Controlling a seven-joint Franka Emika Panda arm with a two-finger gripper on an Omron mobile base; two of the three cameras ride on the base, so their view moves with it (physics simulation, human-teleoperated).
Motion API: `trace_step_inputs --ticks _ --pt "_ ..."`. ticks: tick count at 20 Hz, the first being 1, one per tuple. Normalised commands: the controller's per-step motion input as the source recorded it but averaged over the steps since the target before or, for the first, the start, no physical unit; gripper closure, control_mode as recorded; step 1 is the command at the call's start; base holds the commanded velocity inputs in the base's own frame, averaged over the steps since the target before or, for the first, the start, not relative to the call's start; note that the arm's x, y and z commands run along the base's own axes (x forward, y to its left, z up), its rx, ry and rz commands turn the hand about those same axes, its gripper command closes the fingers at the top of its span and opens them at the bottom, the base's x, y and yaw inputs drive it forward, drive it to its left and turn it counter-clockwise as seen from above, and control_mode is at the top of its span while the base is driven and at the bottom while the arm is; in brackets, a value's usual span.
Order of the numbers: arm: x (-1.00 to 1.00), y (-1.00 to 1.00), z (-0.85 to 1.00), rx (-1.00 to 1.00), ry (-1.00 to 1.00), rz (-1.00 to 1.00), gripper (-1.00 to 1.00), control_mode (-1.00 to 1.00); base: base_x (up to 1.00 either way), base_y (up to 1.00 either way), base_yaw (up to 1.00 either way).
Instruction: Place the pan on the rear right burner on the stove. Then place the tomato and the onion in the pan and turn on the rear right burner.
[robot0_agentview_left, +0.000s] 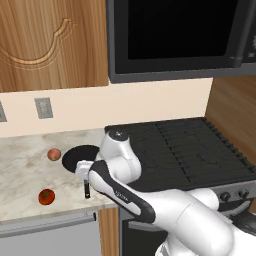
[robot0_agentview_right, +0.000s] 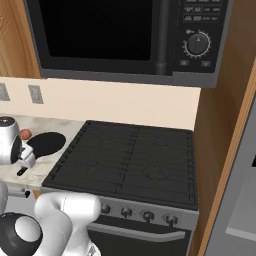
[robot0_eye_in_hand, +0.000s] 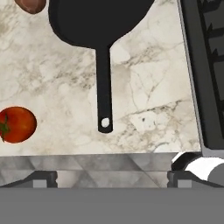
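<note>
Nothing of the task looks done yet, judging by how things lie. The pan sits on the marble worktop just beside the stove, not on it; in the hand view its round body is at 12 o'clock and its thin handle runs down toward 6 o'clock, ending in a small hanging hole. The pan is empty. The tomato lies on the worktop at about 9 o'clock of the handle's end, well apart from the pan, and the onion rests just beside the pan's rim at its 9 o'clock in the left base view. The rear right burner carries nothing, and no flame shows on the grates. The pincer hangs above the worktop's front edge, below the handle's tip in the hand view, its fingers spread wide and pinching nothing. All steps remain: grasp the pan, most likely by the handle, carry it to the rear right burner, put both vegetables in, then turn the matching knob, which I cannot pick out from here.
</note>
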Motion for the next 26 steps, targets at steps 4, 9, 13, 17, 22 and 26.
trace_step_inputs --ticks 4,9,13,17,22,26 --pt "0.22 0.00 0.00 -0.07 0.01 0.01 -1.00 -1.00 0.00 0.00 0.00" --pt "0.18 0.00 0.00 -0.02 0.01 0.01 -1.00 -1.00 0.00 0.00 0.00" --pt "0.26 0.00 -0.02 0.00 0.00 0.00 -1.00 -1.00 0.00 0.00 0.00" --pt "0.26 0.01 -0.08 0.00 0.00 0.00 -1.00 -1.00 0.00 0.00 0.00" --pt "0.08 0.10 -0.11 0.00 0.00 0.00 -1.00 -1.00 0.00 0.00 0.00" --pt "0.00 0.16 -0.22 0.00 0.00 0.00 -1.00 -1.00 0.00 0.00 0.00"
